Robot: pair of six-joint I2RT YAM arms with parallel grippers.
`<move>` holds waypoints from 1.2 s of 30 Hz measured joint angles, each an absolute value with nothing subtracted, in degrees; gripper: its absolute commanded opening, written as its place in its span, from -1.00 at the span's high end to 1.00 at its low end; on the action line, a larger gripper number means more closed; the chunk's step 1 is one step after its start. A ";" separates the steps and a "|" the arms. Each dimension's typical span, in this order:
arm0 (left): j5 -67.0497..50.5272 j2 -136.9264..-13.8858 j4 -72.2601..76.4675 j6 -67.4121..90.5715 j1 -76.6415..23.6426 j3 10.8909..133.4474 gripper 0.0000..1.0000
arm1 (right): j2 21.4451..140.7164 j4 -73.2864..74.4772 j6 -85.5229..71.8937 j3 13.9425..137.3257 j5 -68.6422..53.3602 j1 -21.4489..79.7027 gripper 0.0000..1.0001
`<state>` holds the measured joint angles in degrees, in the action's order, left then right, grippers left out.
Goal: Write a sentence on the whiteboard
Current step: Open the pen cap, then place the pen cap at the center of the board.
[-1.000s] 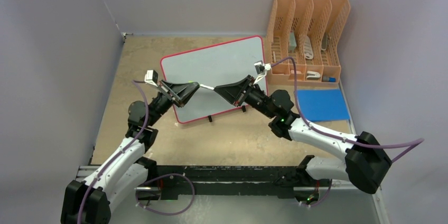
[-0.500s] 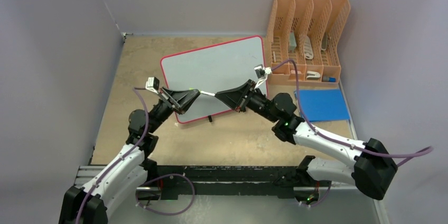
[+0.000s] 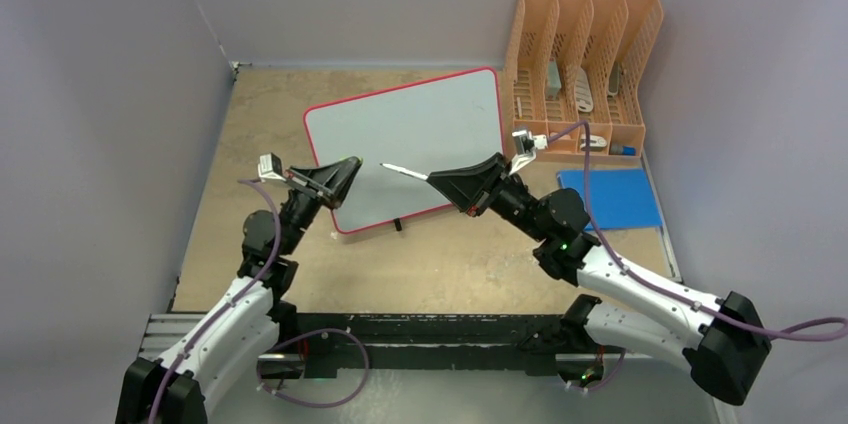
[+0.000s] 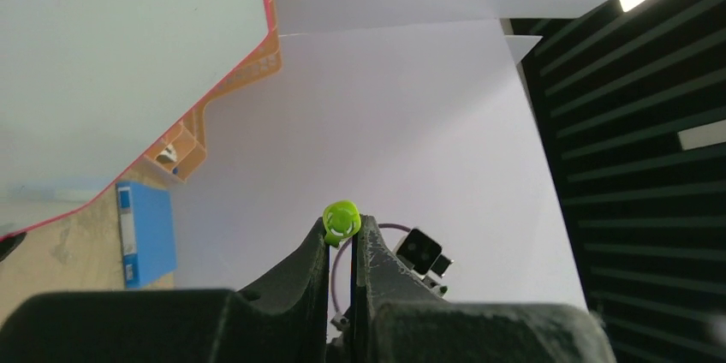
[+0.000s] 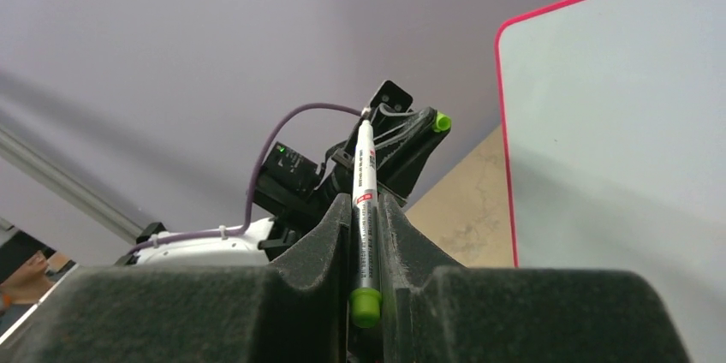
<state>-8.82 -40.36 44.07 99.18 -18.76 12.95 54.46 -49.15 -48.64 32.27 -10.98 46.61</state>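
The whiteboard [image 3: 410,139], pale with a thin red rim, lies tilted on the tan table; its face [image 5: 616,123] shows bare, and the sentence is out of view. My right gripper [image 3: 432,178] is shut on a slim white marker [image 3: 405,172] whose tip points left over the board's near part. In the right wrist view the marker [image 5: 363,183] runs up between the fingers, its green end at the bottom. My left gripper [image 3: 352,162] hovers over the board's near-left corner, shut on a small green cap [image 4: 342,220]. A gap separates cap and marker tip.
An orange file organiser [image 3: 585,54] with small items stands at the back right. A flat blue rectangle [image 3: 610,197] lies in front of it, beside my right arm. Black clip feet [image 3: 398,225] stick out at the board's near edge. Grey walls enclose the table.
The two grippers, joined tip to tip a second ago, have drawn apart: the left went left with the green cap, the right went right with the marker, whose tip is now bare.
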 measured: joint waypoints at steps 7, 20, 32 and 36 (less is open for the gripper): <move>-15.84 -40.56 31.48 88.66 -18.76 17.91 1.00 | 51.13 -41.45 -44.51 33.56 -6.63 46.59 1.00; -27.07 -46.72 -1.65 58.46 -19.18 32.75 1.00 | 47.16 -31.44 -36.82 37.58 4.29 46.59 1.00; -14.20 -59.29 -21.12 43.09 -38.17 43.05 1.00 | 46.35 -23.66 -31.07 41.21 12.67 46.59 1.00; -7.57 -66.89 -25.50 41.15 -44.56 45.67 1.00 | 45.54 -21.93 -30.61 41.43 15.62 46.59 1.00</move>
